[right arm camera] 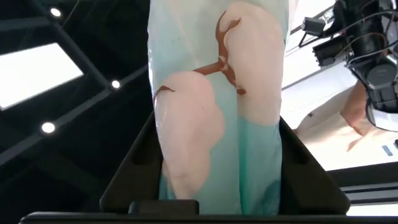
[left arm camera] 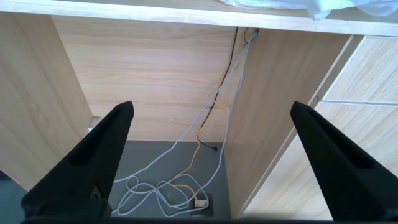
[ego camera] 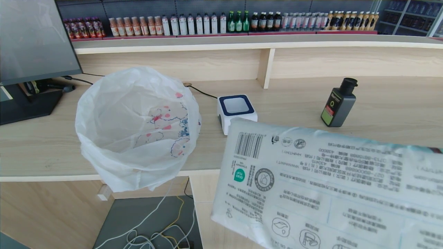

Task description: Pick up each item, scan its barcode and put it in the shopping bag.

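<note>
Monitor (ego camera: 34, 38) on the counter (ego camera: 34, 148) — drink bottles (ego camera: 221, 22) behind, cables (ego camera: 155, 236) below.

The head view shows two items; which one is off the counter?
The large white package, clamped in the right gripper with its barcode showing; the dark bottle stands upright on the counter.

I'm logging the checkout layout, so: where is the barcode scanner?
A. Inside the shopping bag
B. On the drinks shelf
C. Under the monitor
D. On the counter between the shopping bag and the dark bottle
D: the scanner stands on the counter, the shopping bag to its left and the dark bottle farther to its right, its front edge hidden behind the package.
</note>
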{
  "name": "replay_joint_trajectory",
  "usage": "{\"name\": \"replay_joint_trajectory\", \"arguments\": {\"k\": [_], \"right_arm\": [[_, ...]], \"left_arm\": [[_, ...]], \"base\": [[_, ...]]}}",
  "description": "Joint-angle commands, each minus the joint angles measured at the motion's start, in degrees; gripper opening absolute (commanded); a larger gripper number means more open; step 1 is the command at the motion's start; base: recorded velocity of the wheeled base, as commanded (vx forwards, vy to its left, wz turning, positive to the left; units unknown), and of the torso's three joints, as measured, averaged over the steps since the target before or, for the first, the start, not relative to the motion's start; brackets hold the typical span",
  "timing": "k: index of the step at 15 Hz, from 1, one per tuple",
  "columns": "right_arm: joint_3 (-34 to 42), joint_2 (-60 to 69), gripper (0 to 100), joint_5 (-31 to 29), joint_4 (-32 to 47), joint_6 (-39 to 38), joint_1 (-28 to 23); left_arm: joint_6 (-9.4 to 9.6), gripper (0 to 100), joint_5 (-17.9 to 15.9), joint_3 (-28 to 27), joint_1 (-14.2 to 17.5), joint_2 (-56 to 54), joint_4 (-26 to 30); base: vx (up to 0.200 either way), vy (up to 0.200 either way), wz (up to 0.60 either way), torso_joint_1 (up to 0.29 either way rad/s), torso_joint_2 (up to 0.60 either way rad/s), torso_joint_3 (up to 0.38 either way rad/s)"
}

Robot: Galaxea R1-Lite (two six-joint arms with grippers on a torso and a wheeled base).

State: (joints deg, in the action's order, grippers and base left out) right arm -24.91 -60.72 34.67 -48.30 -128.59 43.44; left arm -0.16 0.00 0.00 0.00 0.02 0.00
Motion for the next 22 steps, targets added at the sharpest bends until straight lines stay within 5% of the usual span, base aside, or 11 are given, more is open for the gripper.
{"name": "replay_joint_trajectory", "arguments": {"k": [1, 2, 7, 22], "right_arm": [[1.0, 0.6, 0, 0.2, -0.2, -0.3, -0.5], [5.3, 3.6, 0, 3.0, -4.6, -8.9, -0.6], [13.9, 8.4, 0, 3.4, -15.2, -18.7, -3.4], [17.6, 6.9, 0, 3.4, -17.5, -24.8, -6.3]], "left_arm": [[-0.02, 100, 0.0, 0.0, 0.0, 0.0, 0.0], [-0.02, 100, 0.0, 0.0, -0.1, 0.0, 0.0], [-0.02, 100, 0.0, 0.0, 0.0, 0.0, 0.0], [-0.02, 100, 0.0, 0.0, -0.1, 0.0, 0.0]], "base": [[0.0, 0.0, 0.0, 0.0, 0.0, 0.0], [0.0, 0.0, 0.0, 0.0, 0.0, 0.0], [0.0, 0.0, 0.0, 0.0, 0.0, 0.0], [0.0, 0.0, 0.0, 0.0, 0.0, 0.0]]}}
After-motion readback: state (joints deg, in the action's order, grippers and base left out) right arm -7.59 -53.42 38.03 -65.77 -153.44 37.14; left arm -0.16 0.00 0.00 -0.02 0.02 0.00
